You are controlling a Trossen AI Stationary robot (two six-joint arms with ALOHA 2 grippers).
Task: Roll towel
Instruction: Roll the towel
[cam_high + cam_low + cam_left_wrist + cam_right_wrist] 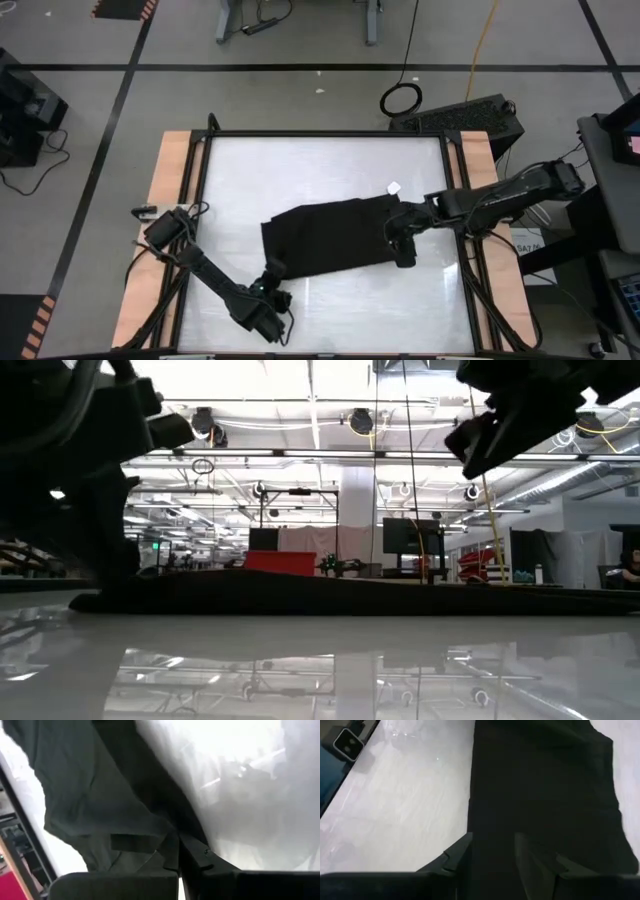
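1. Two hands are at the towel (335, 237), one at each end. It lies spread on the bench (320, 160), a little right of centre and about midway front to back, not yet rolled.
2. The left hand (272, 283) is shut at the towel's front-left corner; its wrist view shows cloth gathered and creased between the fingers (192, 851), so I judge it has a pinch of the corner.
3. The right hand (402, 250) is above the towel's right edge with its fingers (457, 855) partly apart and nothing between them. It does not grip the edge.
4. Risk: the left pinch looks thin, only a corner fold. A pull along the bench could let it slip free, and the roll would start crooked.
5. Risk: if only one end is truly held, the cloth may drag and bunch on the glossy bench top instead of turning over on itself.
6. Risk: uneven travel of the two hands would skew the roll into a cone.
7. Orientation: the towel's long axis runs left to right across the bench, tilted so the right end sits farther back than the left. A small white tag (393, 187) shows off the far-right corner.
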